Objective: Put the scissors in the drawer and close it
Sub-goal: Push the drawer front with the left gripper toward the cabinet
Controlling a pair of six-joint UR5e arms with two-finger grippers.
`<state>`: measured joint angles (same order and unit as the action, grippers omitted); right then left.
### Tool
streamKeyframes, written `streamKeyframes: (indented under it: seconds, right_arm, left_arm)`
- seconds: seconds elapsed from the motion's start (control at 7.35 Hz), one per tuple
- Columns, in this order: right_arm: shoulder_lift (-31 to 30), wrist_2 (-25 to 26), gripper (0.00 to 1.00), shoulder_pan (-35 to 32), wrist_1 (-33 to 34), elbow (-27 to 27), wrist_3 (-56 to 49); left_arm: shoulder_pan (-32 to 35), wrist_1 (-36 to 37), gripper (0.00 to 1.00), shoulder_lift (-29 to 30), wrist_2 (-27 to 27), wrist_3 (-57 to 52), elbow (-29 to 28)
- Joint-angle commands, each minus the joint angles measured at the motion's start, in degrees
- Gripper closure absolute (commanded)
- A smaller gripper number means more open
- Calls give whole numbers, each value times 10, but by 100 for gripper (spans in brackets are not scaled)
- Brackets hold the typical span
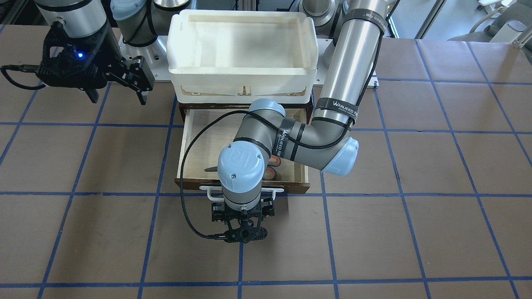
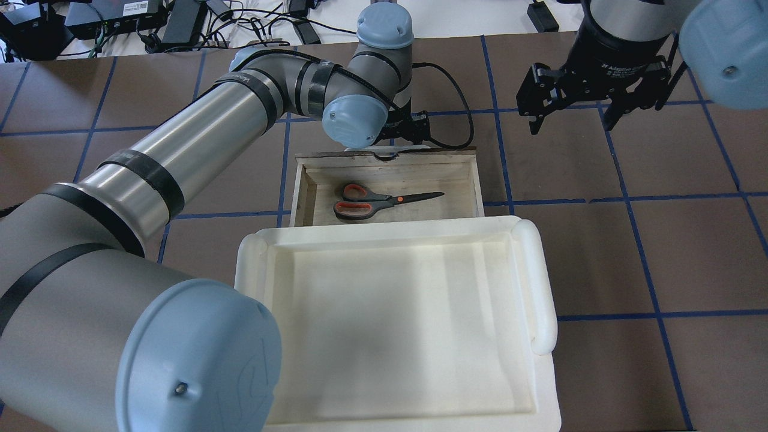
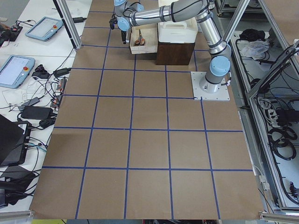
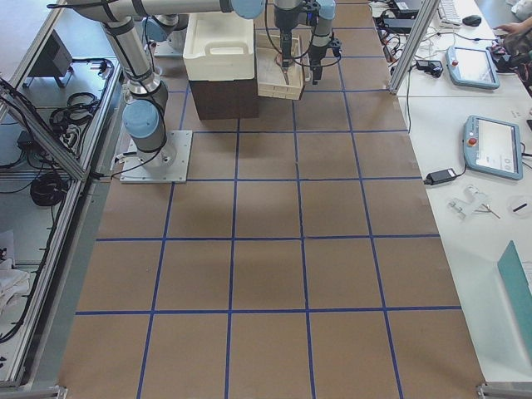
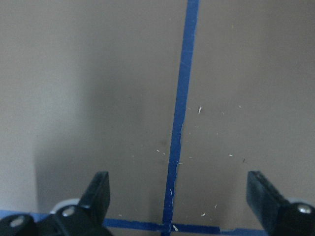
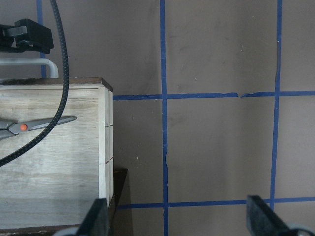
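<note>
The scissors [image 2: 384, 201] lie flat inside the open wooden drawer [image 2: 390, 161], handles to the view's left. In the front view only the blade tip and handles [image 1: 272, 172] show past my left arm. They also show in the right wrist view [image 6: 34, 125]. The drawer [image 1: 183, 145] is pulled out from under the white tray. My left gripper [image 1: 243, 212] points down just outside the drawer's white bar handle [image 1: 208, 189]. It is open and empty [image 5: 179, 196] over bare table. My right gripper [image 2: 570, 120] hovers open and empty beside the drawer [image 6: 59, 162].
A large white plastic tray [image 2: 540, 282] sits on top of the dark brown cabinet [image 1: 307, 108] that houses the drawer. The left arm's forearm and elbow [image 1: 291, 137] hang over the drawer. A black cable [image 1: 187, 199] loops beside the left wrist. Brown table with blue tape grid all around.
</note>
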<state>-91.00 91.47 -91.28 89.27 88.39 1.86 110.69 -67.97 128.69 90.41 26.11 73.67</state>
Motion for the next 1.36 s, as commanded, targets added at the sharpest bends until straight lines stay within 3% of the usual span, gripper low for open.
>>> streamKeyframes:
  seconds: [0.0, 0.82, 1.22]
  right_arm:
    - [-2, -1, 0, 0, -1, 0, -4]
    - [-7, 1, 0, 0, -23, 3, -1]
    - [-8, -1, 0, 0, -23, 10, -1]
  left_arm:
    - [2, -26, 0, -17, -8, 2, 3]
    - [15, -124, 0, -52, -9, -4, 11]
    - [18, -145, 0, -76, -4, -4, 50]
